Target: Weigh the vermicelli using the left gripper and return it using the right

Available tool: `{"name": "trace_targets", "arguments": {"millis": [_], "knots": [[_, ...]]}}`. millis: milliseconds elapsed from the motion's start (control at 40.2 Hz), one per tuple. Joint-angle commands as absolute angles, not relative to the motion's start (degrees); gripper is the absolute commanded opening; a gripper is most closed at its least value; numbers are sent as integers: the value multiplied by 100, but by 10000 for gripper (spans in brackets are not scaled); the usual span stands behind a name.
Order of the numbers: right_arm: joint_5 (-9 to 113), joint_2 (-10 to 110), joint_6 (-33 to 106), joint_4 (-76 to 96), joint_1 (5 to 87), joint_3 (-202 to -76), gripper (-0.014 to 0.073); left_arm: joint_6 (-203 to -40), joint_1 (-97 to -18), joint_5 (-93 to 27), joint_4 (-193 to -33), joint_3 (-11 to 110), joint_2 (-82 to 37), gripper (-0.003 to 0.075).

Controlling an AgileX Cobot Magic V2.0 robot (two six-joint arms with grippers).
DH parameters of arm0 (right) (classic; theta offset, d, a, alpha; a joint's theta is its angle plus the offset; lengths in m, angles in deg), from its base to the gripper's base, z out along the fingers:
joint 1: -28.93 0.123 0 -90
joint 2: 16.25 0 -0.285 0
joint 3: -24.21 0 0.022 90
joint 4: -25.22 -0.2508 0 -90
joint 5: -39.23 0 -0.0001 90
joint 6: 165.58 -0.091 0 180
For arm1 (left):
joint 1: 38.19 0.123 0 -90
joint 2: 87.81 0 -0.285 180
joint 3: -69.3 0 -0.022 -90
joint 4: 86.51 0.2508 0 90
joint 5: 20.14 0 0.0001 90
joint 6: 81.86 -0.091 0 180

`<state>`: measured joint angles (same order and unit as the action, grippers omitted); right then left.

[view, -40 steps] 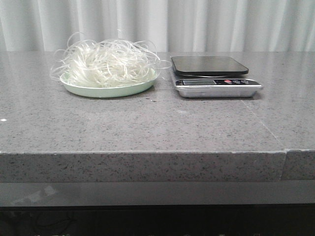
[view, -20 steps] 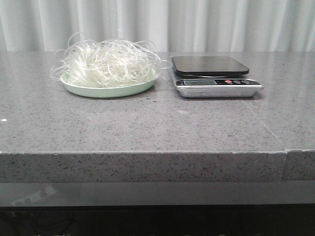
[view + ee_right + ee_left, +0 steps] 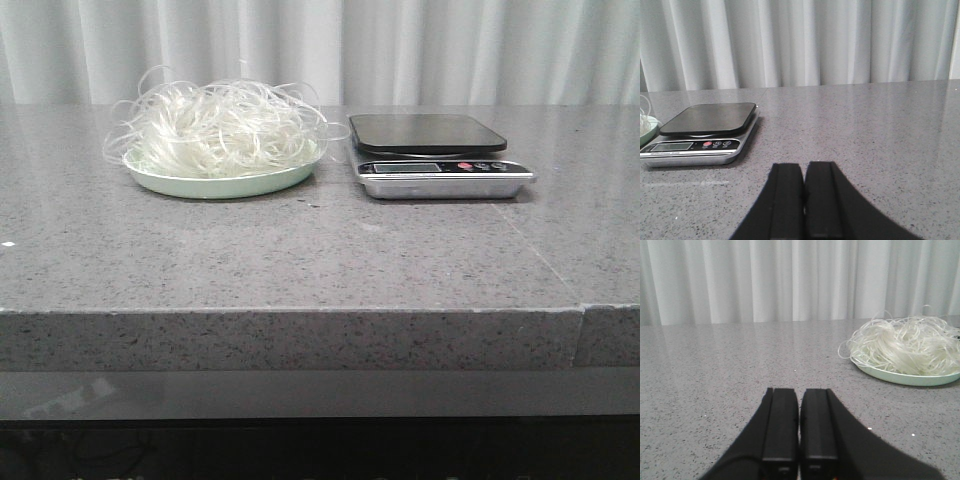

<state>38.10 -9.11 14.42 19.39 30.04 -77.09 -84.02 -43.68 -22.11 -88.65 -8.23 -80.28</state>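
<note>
Right now the vermicelli sits heaped on a pale green plate on the grey stone counter, its curly loops spilling over the rim. Just beside the plate, on the robot's right, stands a kitchen scale with a bare dark platform, a small display and buttons along its front edge; a few stray strands reach toward it. White curtains hang behind the counter. Neither arm shows from the front. From the left wrist, the left gripper hangs low over the counter with its black fingers pressed together, holding nothing, the noodles well apart from it. The right gripper is likewise closed and empty, near the scale but not touching it.
</note>
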Motion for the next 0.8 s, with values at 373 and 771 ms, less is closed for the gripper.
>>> {"name": "trace_targets", "arguments": {"millis": [373, 771], "knots": [[3294, -1001, 1486, 1919, 2988, -7726, 157, -8364, -4409, -1739, -8928, -1039, -8154, 155], [3294, -1001, 1486, 1919, 2988, -7726, 157, -8364, -4311, -1739, -8928, -1039, -8154, 155]]}}
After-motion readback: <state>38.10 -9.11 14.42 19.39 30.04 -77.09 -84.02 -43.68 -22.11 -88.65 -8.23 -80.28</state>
